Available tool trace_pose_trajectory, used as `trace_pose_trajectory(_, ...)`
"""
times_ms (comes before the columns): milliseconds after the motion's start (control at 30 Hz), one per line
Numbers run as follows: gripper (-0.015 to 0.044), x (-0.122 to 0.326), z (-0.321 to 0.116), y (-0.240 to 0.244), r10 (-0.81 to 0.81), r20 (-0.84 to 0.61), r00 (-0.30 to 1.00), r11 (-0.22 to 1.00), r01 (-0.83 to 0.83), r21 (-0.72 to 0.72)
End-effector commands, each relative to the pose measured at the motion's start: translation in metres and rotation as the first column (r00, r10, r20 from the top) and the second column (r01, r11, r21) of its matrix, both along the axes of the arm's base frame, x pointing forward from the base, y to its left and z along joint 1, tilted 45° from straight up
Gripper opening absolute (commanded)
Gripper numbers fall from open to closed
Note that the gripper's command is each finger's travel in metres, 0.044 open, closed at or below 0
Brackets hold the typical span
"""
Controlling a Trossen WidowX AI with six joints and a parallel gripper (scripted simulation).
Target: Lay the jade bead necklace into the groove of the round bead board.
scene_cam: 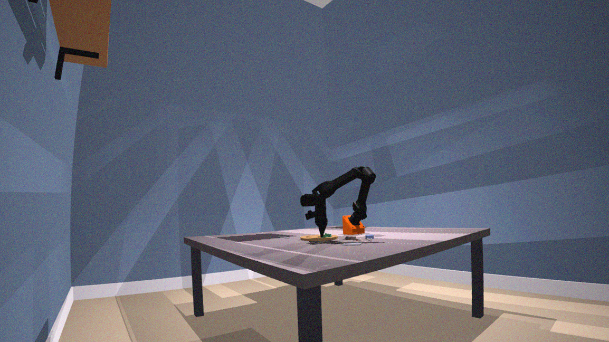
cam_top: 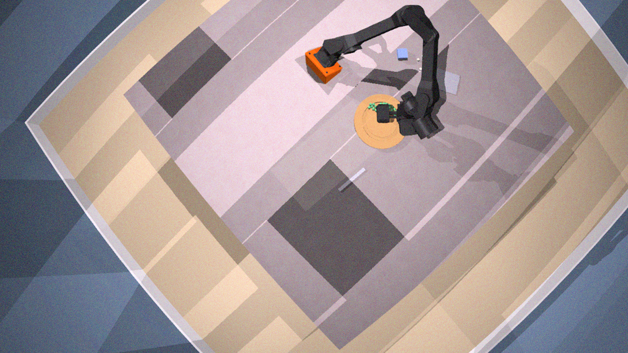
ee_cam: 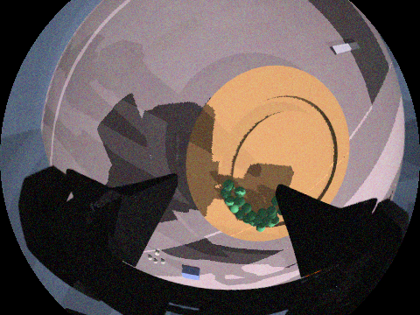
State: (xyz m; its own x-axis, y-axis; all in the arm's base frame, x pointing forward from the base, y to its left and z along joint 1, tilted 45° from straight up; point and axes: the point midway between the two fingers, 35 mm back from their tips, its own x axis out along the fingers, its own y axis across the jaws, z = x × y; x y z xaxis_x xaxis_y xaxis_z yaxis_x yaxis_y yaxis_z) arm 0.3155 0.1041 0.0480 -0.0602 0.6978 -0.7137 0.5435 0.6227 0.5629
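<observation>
The fingers of the gripper (cam_top: 404,125) (scene_cam: 321,235) (ee_cam: 227,181) are standing almost as wide apart as they can go, and they are holding nothing. Just past the gap, the jade bead necklace (cam_top: 372,107) (scene_cam: 328,235) (ee_cam: 261,217) is lying in a bunched curve, and the finger on the right of the wrist view is hiding some beads. It is probably feeling light and floppy, with smooth, hard beads that may be slipping and rolling if the fingers are pinching only their round sides. The best place to be grabbing is likely the loose bend nearest the gap, low down, taking a bead or two and squeezing softly, because the string may be weak. Under the beads, the round bead board (cam_top: 376,139) (scene_cam: 308,240) (ee_cam: 271,83) is lying flat. Its groove (ee_cam: 336,153) is curving away beyond the fingertips, and that far part is showing no beads, so the job is looking only partly done. Some beads are sitting by the near part, but nobody is able to tell if they are down in it. Well away from the fingers, a blue block (cam_top: 402,54) (scene_cam: 369,237) (ee_cam: 191,272) and a white bar (cam_top: 351,179) (ee_cam: 342,47) are resting on the table.
</observation>
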Motion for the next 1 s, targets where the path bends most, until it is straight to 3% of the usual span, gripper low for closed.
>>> trace_pose_trajectory(0, 0.0440, 0.001, 0.002, -0.001, 0.002, 0.007, 1.000, 1.000, -0.002, 0.005)
trace_pose_trajectory(500, 0.0440, 0.001, 0.002, -0.001, 0.002, 0.007, 1.000, 1.000, -0.002, 0.005)
trace_pose_trajectory(633, 0.0335, -0.006, 0.001, -0.009, 0.150, 0.155, 0.977, 0.988, -0.152, 0.002)
trace_pose_trajectory(733, 0.0256, -0.015, 0.000, -0.018, 0.318, 0.326, 0.890, 0.945, -0.326, -0.030)
trace_pose_trajectory(967, 0.0250, -0.037, -0.002, -0.037, 0.603, 0.631, 0.488, 0.738, -0.642, -0.209)
